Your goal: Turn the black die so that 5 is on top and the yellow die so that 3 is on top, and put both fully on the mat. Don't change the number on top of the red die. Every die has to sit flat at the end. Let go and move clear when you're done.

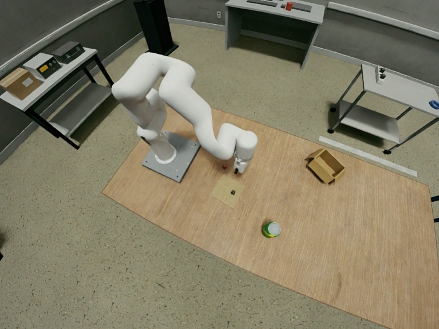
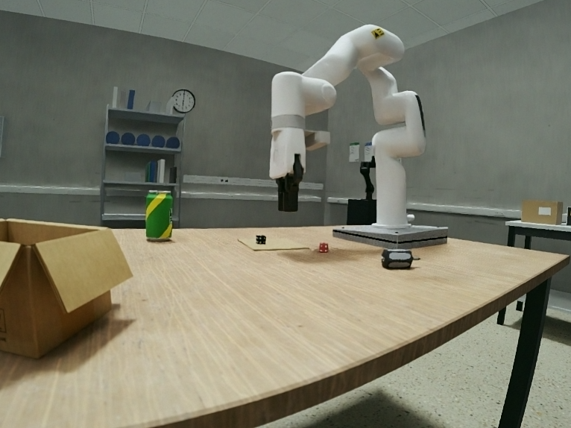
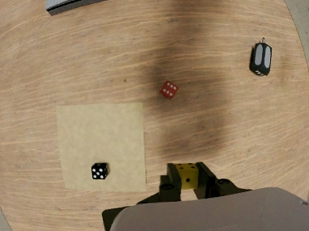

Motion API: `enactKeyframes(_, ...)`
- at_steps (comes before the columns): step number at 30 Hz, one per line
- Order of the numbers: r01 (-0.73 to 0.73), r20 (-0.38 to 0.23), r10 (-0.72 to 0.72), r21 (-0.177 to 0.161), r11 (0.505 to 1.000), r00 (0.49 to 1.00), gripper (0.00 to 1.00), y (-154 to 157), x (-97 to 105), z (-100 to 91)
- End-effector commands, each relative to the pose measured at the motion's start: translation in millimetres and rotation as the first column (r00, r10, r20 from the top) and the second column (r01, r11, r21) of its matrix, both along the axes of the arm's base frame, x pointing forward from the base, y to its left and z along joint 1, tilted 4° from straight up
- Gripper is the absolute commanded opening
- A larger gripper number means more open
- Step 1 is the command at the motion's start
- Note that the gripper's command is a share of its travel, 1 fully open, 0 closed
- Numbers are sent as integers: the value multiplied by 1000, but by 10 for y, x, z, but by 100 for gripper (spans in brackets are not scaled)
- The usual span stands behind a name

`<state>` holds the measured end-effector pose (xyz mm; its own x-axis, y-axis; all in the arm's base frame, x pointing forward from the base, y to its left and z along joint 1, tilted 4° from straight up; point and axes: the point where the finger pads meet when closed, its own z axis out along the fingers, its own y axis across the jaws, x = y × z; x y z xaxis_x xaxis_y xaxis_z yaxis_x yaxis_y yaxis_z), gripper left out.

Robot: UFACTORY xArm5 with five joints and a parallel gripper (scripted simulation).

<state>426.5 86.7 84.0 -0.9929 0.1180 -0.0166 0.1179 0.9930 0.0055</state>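
Jaws [image 1: 236, 171] [image 2: 288, 209] grip the yellow die [image 3: 188, 177] — the cardboard box [image 1: 326, 166] [image 2: 57, 285] gapes open.

Top: taken from high up and farthest back, facing steeply down onto a brown wooden table [image 1: 311, 233] [image 2: 238, 327] [image 3: 243, 141], with a grey metal base plate [image 1: 187, 160] [image 2: 428, 237] [image 3: 81, 2] toward 9 o'clock. Exterior: taken from nearer, just above table height, facing across it, with the plate toward 4 o'clock. Wrist: taken nearest, facing down, with the plate toward 11 o'clock. Shared by top and wrist: plate and square tan mat [image 1: 221, 187] [image 2: 281, 245] [image 3: 101, 133].
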Motion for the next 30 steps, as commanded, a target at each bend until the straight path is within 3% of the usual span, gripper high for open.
enactKeyframes(1,-173,1,173,-2,985,985,15,159,8,-3)
enactKeyframes(11,-361,-1,361,-5,933,933,15,338,-9,-22)
enactKeyframes(21,-372,9,372,-6,928,928,15,350,-10,-24)
enactKeyframes(25,-374,64,374,-12,927,925,15,349,-13,-29)
enactKeyframes(30,-377,217,374,-30,926,902,15,343,-31,-33)
